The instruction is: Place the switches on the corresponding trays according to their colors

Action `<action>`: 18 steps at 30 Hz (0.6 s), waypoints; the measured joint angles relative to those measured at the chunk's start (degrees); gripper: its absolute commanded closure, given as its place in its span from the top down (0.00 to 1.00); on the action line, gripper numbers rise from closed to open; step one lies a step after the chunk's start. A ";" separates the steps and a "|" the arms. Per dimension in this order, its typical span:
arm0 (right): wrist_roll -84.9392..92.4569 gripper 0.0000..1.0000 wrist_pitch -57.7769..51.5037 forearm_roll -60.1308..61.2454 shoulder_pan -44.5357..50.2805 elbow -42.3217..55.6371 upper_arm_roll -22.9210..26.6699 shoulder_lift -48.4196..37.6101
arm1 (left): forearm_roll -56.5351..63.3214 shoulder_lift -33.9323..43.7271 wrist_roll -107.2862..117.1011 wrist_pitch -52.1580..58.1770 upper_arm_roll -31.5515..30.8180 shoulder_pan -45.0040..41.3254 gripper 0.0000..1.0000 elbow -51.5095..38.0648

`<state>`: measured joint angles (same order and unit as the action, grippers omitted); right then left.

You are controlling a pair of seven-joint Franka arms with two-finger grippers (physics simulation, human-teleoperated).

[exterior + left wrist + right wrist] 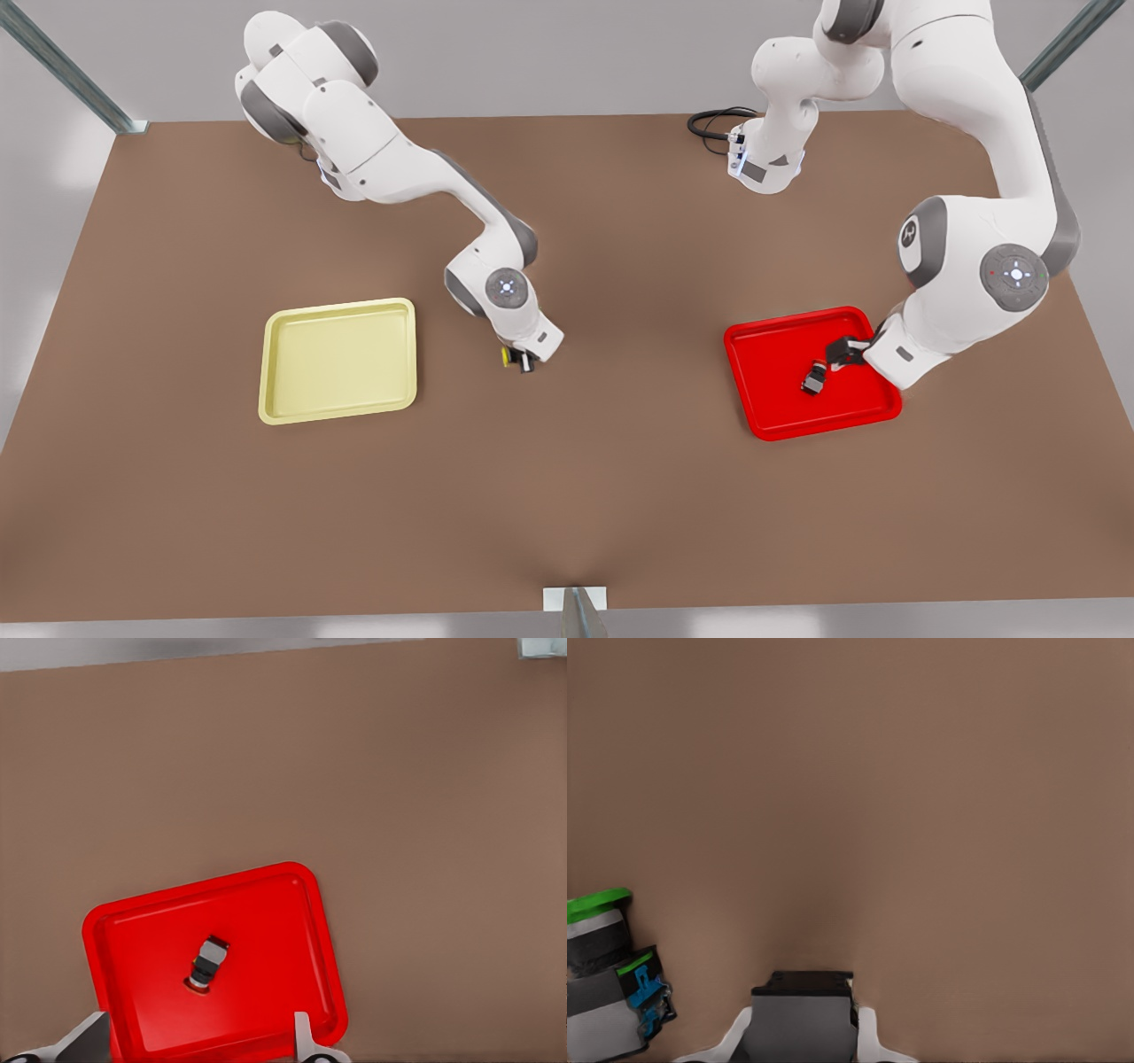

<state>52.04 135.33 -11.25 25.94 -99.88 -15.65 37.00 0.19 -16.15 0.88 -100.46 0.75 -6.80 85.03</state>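
**Red switch down, yellow switch in the grip**

The left gripper point(837, 354) hangs spread apart and empty above the red tray point(780, 421); the red switch point(205, 965) lies on its side inside, likely just set down. The right gripper point(524, 361) pinches the yellow switch point(507, 356) between closed fingers point(866, 1035), near the table and beside the yellow tray point(275, 390), presumably its destination. A green switch point(602, 974) stands just beside it.

Right claw point(802, 1032): green switch point(607, 979) just beside it, desk point(921, 815) ahead open. Left claw point(199, 1041): red switch point(205, 963) between its fingers' path, on red tray point(266, 904).
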 measured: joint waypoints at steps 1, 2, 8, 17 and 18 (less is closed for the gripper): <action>0.23 0.49 0.05 0.00 -0.95 -1.37 0.00 -1.06 | 1.02 1.40 -0.13 0.13 -1.55 1.39 1.00 0.27; 0.51 0.49 -0.03 0.00 -1.80 -2.74 0.00 -2.32 | 1.81 2.75 -0.30 0.76 -1.84 1.84 1.00 0.32; 2.40 0.49 0.97 -0.35 -8.34 -14.41 -0.18 -11.82 | 3.83 6.31 -0.57 0.80 -2.49 1.78 1.00 1.99; 10.45 0.51 3.57 -0.47 -18.14 -25.52 0.24 -19.34 | 4.26 6.30 -0.26 1.23 -2.77 1.79 1.00 1.99; 10.70 0.51 3.57 -0.48 -18.18 -26.80 0.49 -20.37 | 4.27 6.30 -0.26 1.23 -2.77 1.79 1.00 1.99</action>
<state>62.74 138.91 -11.72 7.75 -126.68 -15.17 16.63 4.46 -9.85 0.62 -99.23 -2.02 -5.01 87.01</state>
